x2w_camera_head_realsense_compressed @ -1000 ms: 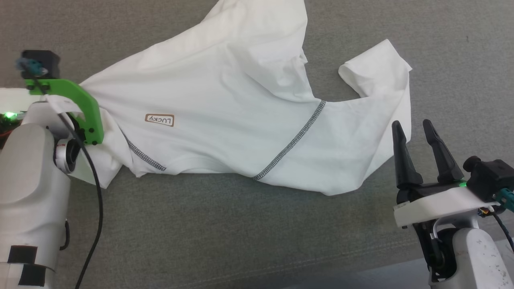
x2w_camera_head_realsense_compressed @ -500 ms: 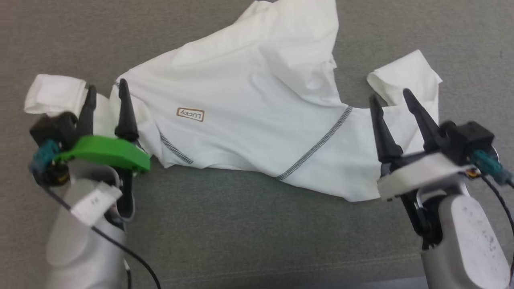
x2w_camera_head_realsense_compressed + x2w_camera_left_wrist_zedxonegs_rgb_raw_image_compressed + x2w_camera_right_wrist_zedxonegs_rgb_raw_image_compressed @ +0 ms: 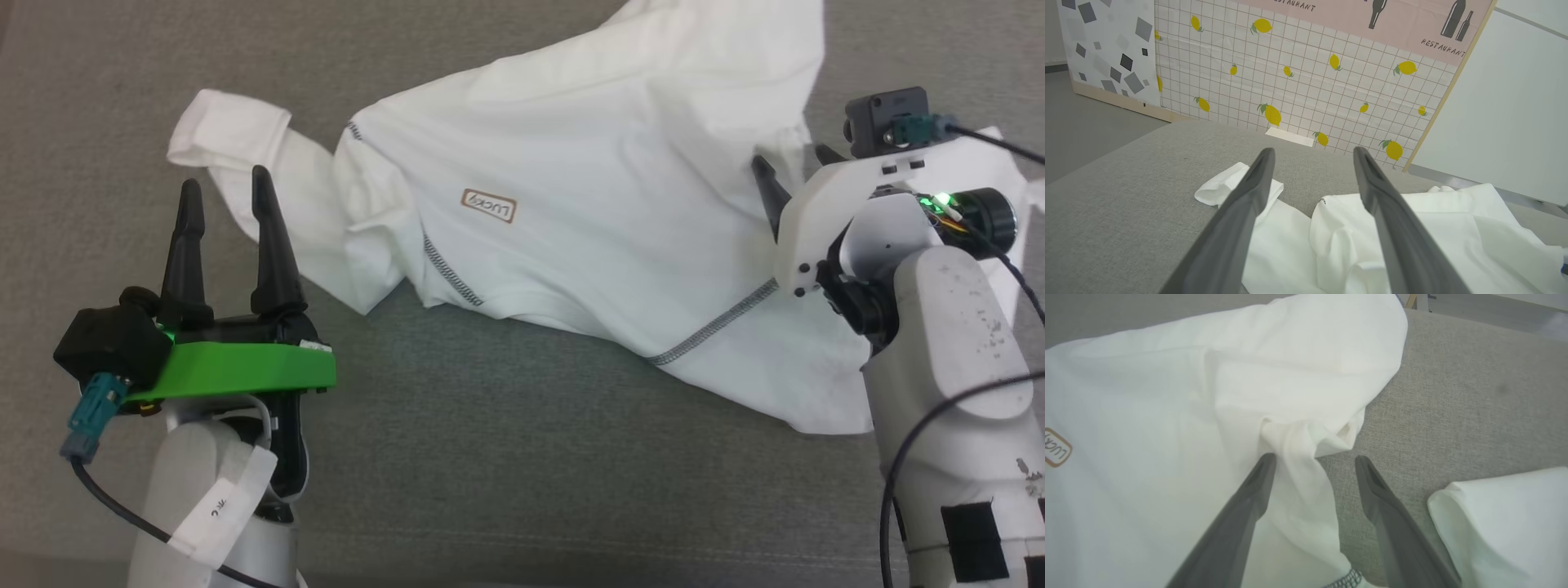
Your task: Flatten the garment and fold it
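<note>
The garment lies rumpled and spread on the grey counter, reaching from the left hand across to the right hand.

The left hand stands wide open with nothing between its 2 fingers. Just ahead of its fingertips lies a folded-over sleeve, with the body of the garment ahead and off to its right side. A small brown-edged label lies further that way.

The right hand is also spread wide and grips nothing. It is over the garment's other end, where a bunched fold sits at the tip of 1 finger and runs back between the 2 – whether they touch the cloth I cannot tell. Bare counter lies ahead of its other finger.
</note>
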You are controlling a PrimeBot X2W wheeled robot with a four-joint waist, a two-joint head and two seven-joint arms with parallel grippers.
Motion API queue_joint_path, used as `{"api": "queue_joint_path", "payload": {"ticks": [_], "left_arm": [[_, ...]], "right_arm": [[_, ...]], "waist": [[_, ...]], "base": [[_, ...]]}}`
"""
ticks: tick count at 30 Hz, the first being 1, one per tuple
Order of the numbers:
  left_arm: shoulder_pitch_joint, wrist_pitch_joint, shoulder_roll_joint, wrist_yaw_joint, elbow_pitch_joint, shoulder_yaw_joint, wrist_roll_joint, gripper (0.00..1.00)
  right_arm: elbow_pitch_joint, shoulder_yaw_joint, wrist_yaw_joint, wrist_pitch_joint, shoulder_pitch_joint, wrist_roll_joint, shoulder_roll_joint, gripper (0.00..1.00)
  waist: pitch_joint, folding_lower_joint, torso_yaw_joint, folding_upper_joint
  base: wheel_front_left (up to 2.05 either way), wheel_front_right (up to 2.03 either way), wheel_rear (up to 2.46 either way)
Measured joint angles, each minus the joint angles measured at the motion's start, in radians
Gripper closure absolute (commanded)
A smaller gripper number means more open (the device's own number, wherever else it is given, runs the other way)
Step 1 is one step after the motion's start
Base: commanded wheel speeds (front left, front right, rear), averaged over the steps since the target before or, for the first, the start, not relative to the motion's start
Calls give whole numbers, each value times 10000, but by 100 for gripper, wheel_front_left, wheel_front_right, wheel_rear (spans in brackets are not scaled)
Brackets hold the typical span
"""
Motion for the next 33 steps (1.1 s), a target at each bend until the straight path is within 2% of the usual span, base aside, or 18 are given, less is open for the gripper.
{"api": "queue_joint_path", "payload": {"ticks": [1,2,3,4,9,17,23,24,25,28,33], "left_arm": [[0,0,-21,-31,-21,-6,13,0],[0,0,-44,-69,-36,-8,27,0],[-3,0,-52,-105,-46,-15,27,0],[-4,0,-59,-117,-42,-6,27,0],[-8,0,-71,-125,-6,-161,-81,0],[-108,0,-86,-79,77,-637,-221,0],[-258,0,-90,-8,171,-736,-345,0],[-264,0,-90,-2,188,-731,-385,0],[-267,0,-90,0,203,-721,-416,0],[-266,0,-90,6,263,-665,-453,0],[-183,0,-90,12,376,-393,-435,0]], "right_arm": [[247,-117,-2,376,-134,-163,-10,34],[408,-226,-2,669,-230,-347,-31,55],[495,-332,-2,855,-324,-470,-65,95],[520,-412,0,926,-396,-516,-69,100],[468,-1062,0,1039,-993,-993,-416,100],[456,-2274,0,309,-2632,-2522,-1446,100],[1152,-2594,0,-282,-3369,-2972,-1584,100],[1264,-2604,0,-414,-3381,-3001,-1546,33],[1344,-2648,0,-518,-3381,-3001,-1509,0],[1430,-2685,0,-1103,-3353,-2953,-1354,0],[1097,-2631,0,-2094,-2630,-2236,-951,0]], "waist": [[54,0,115,0],[109,0,229,0],[164,0,341,0],[208,0,425,0],[435,0,858,0],[786,0,1385,0],[1039,0,1749,0],[1074,0,1790,0],[1095,0,1810,0],[1072,0,1798,0],[818,0,1606,0]], "base": [[0,0,0],[0,0,0],[0,0,0],[0,0,0],[0,0,0],[0,0,0],[0,0,0],[0,0,0],[0,0,0],[0,0,0],[0,0,0]]}}
